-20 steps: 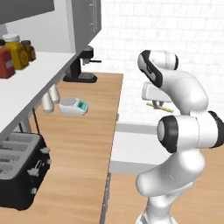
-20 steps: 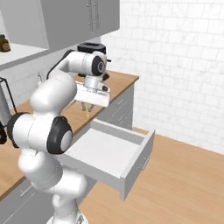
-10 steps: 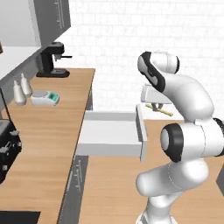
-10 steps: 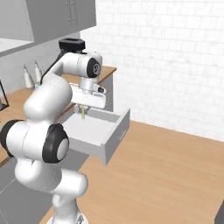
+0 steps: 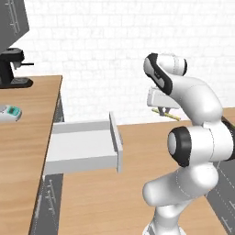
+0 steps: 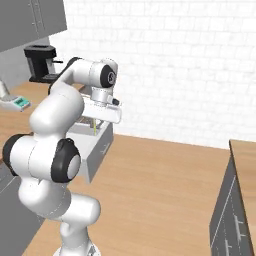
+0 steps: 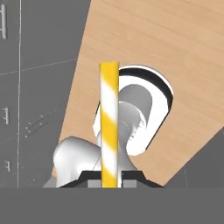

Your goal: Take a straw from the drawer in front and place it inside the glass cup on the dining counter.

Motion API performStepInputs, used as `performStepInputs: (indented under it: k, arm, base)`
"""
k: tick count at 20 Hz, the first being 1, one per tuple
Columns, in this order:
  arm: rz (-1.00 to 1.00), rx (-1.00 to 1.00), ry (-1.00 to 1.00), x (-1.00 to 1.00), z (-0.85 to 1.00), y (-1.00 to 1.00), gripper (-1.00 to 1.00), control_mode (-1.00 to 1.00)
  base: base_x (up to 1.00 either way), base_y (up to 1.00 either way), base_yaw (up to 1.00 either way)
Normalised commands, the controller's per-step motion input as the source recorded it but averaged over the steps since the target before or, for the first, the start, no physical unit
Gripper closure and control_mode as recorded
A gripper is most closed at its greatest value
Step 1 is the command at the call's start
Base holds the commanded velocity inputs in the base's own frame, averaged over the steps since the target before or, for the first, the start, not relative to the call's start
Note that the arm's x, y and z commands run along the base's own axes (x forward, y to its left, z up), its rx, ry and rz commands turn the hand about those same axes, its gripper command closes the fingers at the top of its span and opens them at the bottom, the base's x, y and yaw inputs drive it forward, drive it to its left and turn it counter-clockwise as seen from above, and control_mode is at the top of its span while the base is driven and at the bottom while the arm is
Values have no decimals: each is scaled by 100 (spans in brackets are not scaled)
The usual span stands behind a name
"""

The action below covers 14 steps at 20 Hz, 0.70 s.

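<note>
My gripper hangs over the wooden floor, to the right of the open drawer, and is shut on the straw. In the hand view the straw is a yellow-and-white striped stick that rises straight up from between the fingertips of the gripper. From the right base view the gripper holds the straw pointing down, just above the drawer front. The glass cup is out of view. A wood-topped counter with grey sides, perhaps the dining counter, shows at the right edge.
The wall counter runs along the left, with a black coffee machine and a small white device on it. The pulled-out drawer juts into the floor space. A white brick wall closes the back; open wooden floor lies ahead.
The whole scene has slid left as the base turns away from the wall counter. The straw stays held in the shut gripper, now clear of the drawer.
</note>
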Motion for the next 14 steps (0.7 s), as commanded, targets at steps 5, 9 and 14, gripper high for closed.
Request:
performStepInputs:
  k: [5,9,14]
  arm:
    - [0,0,0,0,0,0,100,100]
    - [0,0,0,0,0,0,100,100]
    - [0,0,0,0,0,0,100,100]
  base:
    - [50,-68,-16]
    - [97,-59,-2]
    - [100,-48,0]
